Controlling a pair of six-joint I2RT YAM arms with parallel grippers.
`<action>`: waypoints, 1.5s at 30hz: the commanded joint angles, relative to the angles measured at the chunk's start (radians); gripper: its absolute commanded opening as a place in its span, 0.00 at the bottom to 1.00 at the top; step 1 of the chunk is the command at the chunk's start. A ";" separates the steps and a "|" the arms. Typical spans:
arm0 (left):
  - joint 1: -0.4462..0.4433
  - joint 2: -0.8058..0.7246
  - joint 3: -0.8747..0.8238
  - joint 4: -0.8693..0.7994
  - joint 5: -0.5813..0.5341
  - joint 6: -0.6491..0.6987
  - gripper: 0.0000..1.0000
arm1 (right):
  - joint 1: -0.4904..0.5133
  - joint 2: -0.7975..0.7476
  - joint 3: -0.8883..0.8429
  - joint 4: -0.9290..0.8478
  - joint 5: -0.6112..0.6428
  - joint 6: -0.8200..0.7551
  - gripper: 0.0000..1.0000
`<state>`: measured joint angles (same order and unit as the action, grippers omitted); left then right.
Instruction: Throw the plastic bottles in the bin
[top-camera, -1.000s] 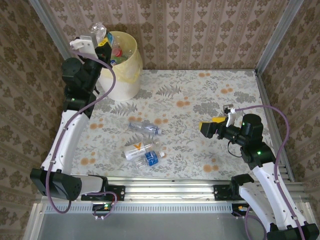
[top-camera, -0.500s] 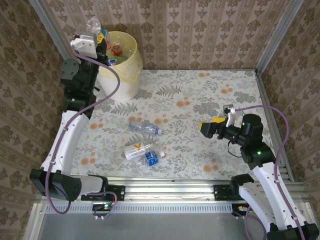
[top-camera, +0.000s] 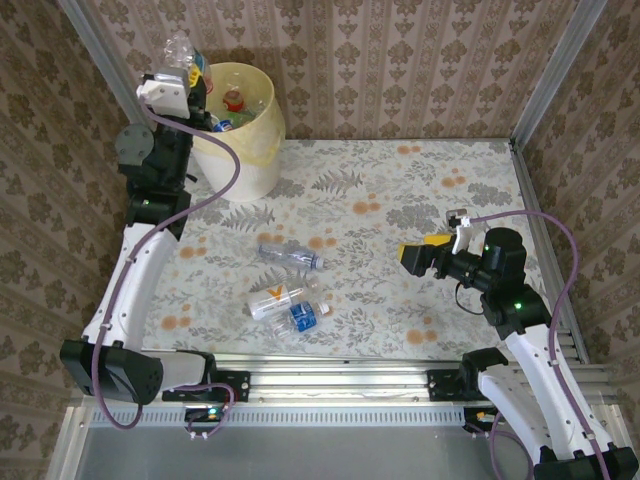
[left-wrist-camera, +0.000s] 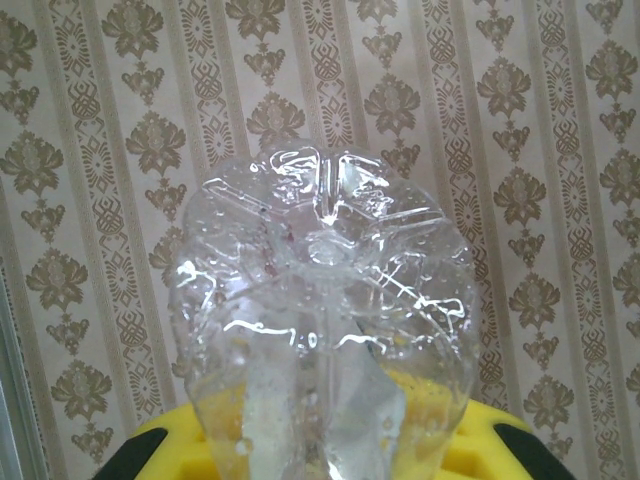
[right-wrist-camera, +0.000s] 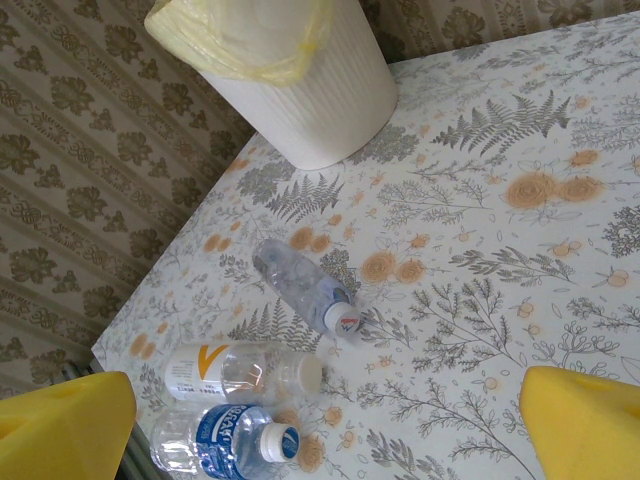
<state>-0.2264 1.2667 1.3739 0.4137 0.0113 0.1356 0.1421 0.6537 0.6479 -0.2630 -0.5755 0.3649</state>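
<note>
Clear bottle pinched in left fingers, raised just beside the bin rim. We should centre it over the mouth before releasing; right fingers spread.

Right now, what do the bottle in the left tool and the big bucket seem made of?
The bottle: thin clear plastic, glossy; see-through walls, and its moulded base glints. The bin: probably pale matte plastic, ribbed sides. Its bag: thin translucent yellowish film, crumpled over the rim.

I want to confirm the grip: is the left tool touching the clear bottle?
Touching. The left wrist view shows the clear bottle pressed between the yellow fingers of the left tool.
</note>
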 joint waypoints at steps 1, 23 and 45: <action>0.008 -0.018 -0.022 0.103 0.009 0.026 0.18 | 0.007 -0.008 0.030 -0.008 0.019 -0.020 1.00; 0.016 -0.007 -0.047 0.176 -0.003 0.074 0.17 | 0.007 -0.002 0.032 -0.004 0.019 -0.021 1.00; 0.174 0.407 0.380 -0.339 0.087 -0.208 0.65 | 0.007 -0.011 0.036 -0.018 0.035 -0.030 1.00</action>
<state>-0.0601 1.6310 1.6852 0.2394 0.0448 0.0067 0.1421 0.6540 0.6479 -0.2668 -0.5636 0.3576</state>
